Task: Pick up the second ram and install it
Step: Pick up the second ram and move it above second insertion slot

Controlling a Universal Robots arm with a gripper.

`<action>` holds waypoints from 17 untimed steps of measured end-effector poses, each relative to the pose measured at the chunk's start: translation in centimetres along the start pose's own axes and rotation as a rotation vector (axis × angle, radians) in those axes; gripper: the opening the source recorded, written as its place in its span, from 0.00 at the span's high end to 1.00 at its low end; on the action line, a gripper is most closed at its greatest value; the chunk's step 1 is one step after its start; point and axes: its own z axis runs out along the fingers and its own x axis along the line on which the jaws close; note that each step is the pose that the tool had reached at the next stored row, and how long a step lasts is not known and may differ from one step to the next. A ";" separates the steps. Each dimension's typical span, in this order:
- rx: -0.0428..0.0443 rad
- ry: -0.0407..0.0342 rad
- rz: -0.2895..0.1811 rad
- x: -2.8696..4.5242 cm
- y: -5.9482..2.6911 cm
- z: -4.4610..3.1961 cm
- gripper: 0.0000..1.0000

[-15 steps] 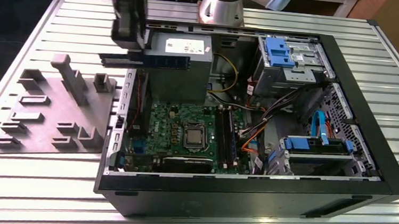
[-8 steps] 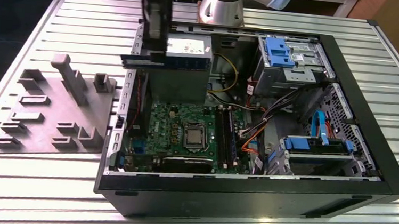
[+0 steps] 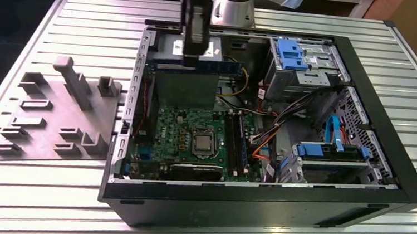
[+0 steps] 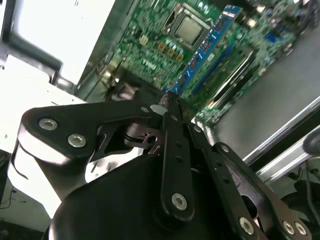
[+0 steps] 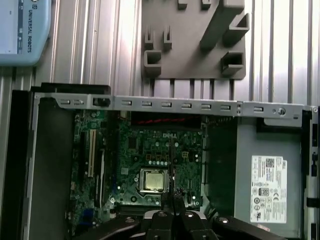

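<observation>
Open computer case (image 3: 261, 202) on slatted table (image 3: 38, 204), tool (image 3: 190, 61) gripping second ram (image 3: 223, 68) over it, grey tray (image 3: 52, 117) beside

— What's on the bench (image 3: 30, 203)?
— An open computer case (image 3: 246, 206), with a fixture plate (image 3: 52, 121) just beside it on the exterior view's left.
— And inside the case?
— The motherboard (image 3: 181, 131) lies on its floor, toward the exterior view's left. The processor socket (image 3: 202, 143) sits on it, with slot rails (image 3: 237, 144) just to the socket's right. Drive cages (image 3: 302, 60) stand along the right side.
— Where's the claw?
— The claw (image 3: 190, 63) hangs over the case's far end, clamped on the second ram (image 3: 223, 68), which lies crosswise above the motherboard.
</observation>
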 end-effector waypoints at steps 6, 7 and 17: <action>-0.0003 0.0001 0.000 0.07 -2.42 -0.11 0.88; -0.0003 0.0002 0.000 0.08 -2.53 -0.12 0.88; -0.0003 0.0000 0.000 0.09 -2.62 0.93 0.88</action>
